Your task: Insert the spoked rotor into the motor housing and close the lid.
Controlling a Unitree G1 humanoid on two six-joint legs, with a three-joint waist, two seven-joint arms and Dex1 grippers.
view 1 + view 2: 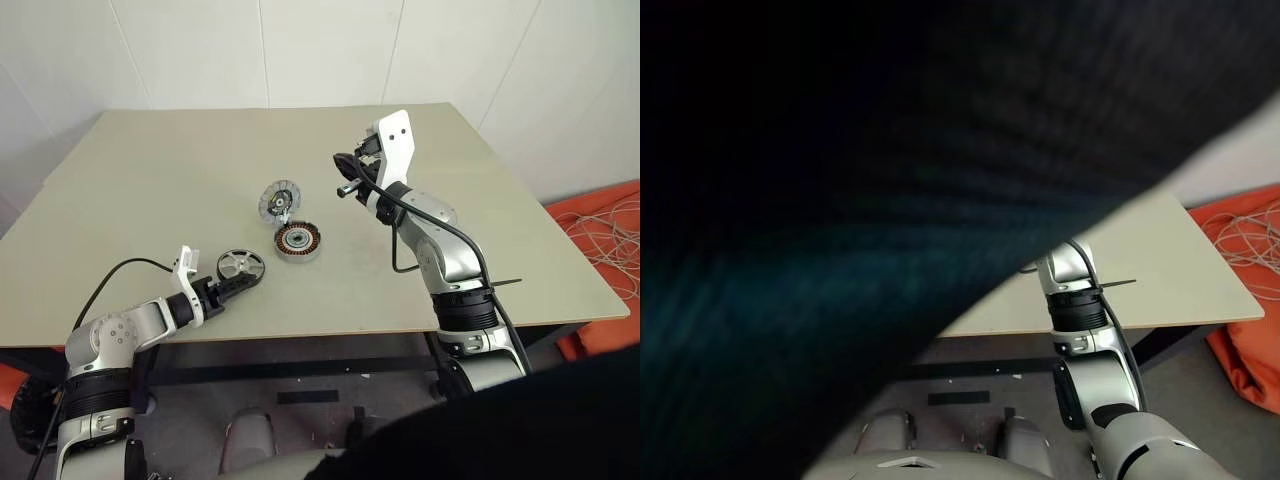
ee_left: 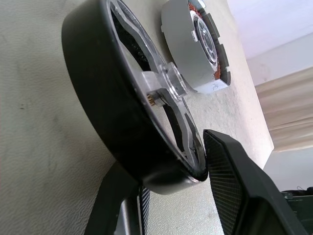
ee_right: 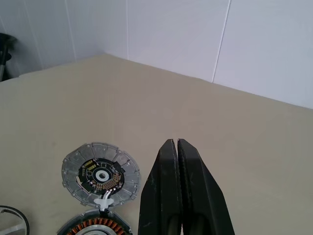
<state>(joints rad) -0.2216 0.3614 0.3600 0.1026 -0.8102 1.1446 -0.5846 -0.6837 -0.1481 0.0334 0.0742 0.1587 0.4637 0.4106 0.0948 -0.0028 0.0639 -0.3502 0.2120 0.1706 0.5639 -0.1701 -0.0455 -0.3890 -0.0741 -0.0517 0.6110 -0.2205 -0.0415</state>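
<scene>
The spoked rotor (image 1: 240, 265), a dark-rimmed wheel with silver spokes, is held just above the table (image 1: 150, 180) near its front left. My left gripper (image 1: 228, 284) reaches it from the front edge. In the left wrist view its fingers (image 2: 234, 191) press both sides of the rotor's rim (image 2: 93, 98). The motor housing (image 1: 297, 241), with copper windings, lies just right of the rotor at mid-table. Behind the housing lies the round lid (image 1: 279, 199), joined to it by short wires. My right gripper (image 1: 345, 188) hangs shut above the table, right of the lid, holding nothing.
The table's front edge runs just under my left wrist. A white tiled wall stands behind the table. An orange heap with white cables (image 1: 610, 230) lies on the floor at the right. A black cable (image 1: 120, 272) loops from my left arm.
</scene>
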